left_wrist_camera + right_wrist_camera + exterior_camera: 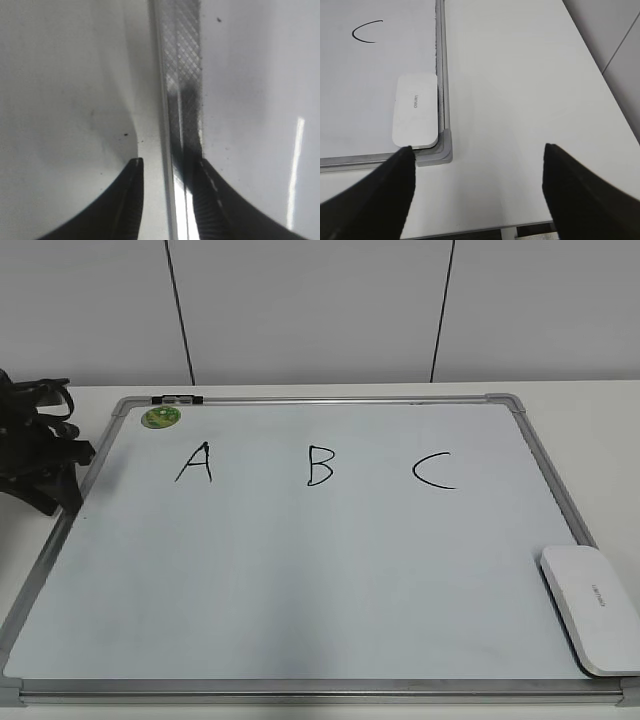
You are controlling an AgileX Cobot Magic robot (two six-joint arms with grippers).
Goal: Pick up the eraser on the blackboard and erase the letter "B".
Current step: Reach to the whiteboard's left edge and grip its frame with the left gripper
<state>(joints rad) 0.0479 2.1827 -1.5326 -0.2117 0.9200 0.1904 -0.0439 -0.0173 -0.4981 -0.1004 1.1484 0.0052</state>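
The blackboard [330, 580] is a pale board in a grey frame lying flat on the table, with black letters A [194, 462], "B" [319, 465] and C [434, 470]. The white eraser [592, 608] lies on its near right corner. In the right wrist view the eraser [415, 110] is ahead and left of my right gripper [477, 149], which is wide open and empty above bare table beside the board's corner. My left gripper [167, 162] is open and empty, low over the board's left frame strip [182, 60]. The left arm [35, 450] shows at the left edge.
A small round green magnet [160, 417] sits at the board's far left corner. The white table [520, 90] extends right of the board to its edge. A pale panelled wall [320, 310] stands behind the table.
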